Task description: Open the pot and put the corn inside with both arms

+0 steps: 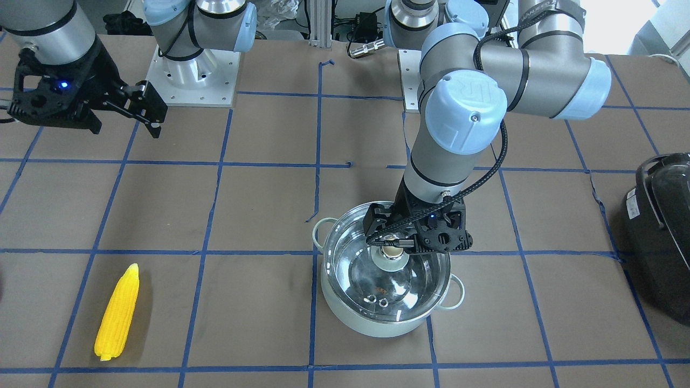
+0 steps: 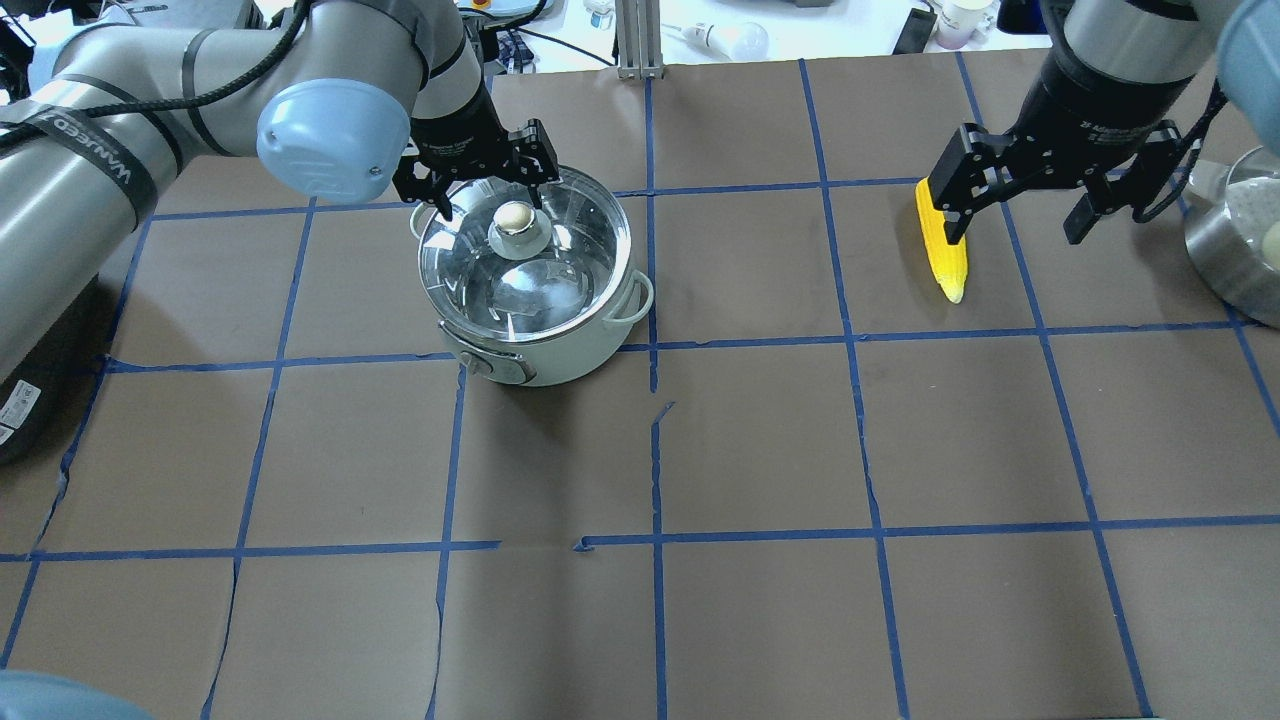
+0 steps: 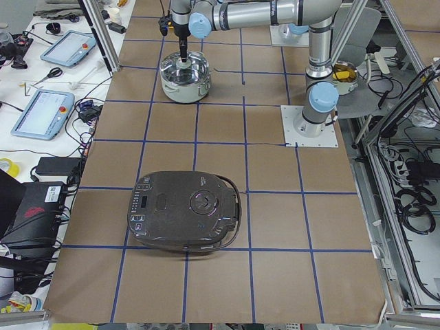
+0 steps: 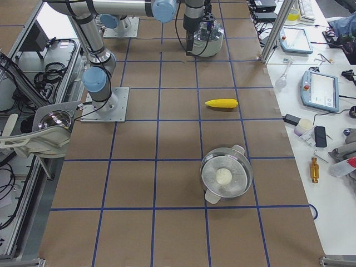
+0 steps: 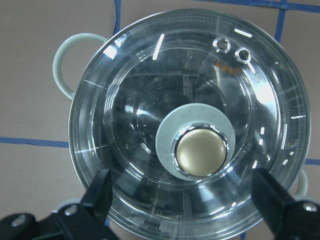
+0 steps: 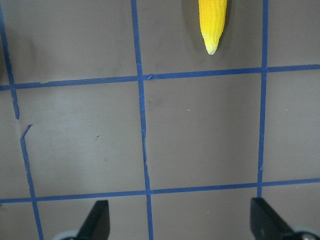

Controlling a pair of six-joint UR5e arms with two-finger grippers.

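The pot (image 1: pixel 377 323) stands on the bench (image 1: pixel 259 215) directly under my left fingers (image 5: pixel 101 194), its glass lid (image 5: pixel 130 100) seated on the rim and shut. My left fingers are spread wide and grip nothing. From the left wrist, the brass-coloured knob (image 5: pixel 201 151) sits in the gap between them, a little past their tips and clear of both. One pale loop handle shows beyond the finger on the wrist view's left side, the other peeks out by the opposite finger. The corn (image 1: pixel 117 312) lies flat on the bench, well away from the pot and far below my right fingers (image 6: pixel 97 219). Those are also spread apart and empty, hanging above the brown paper. From the right wrist the cob lies ahead of the tips, with its pointed end turned back toward them and a blue tape line crossing between. A black appliance (image 3: pixel 185 210) rests on the bench far from my left fingers, at the end beyond the pot.
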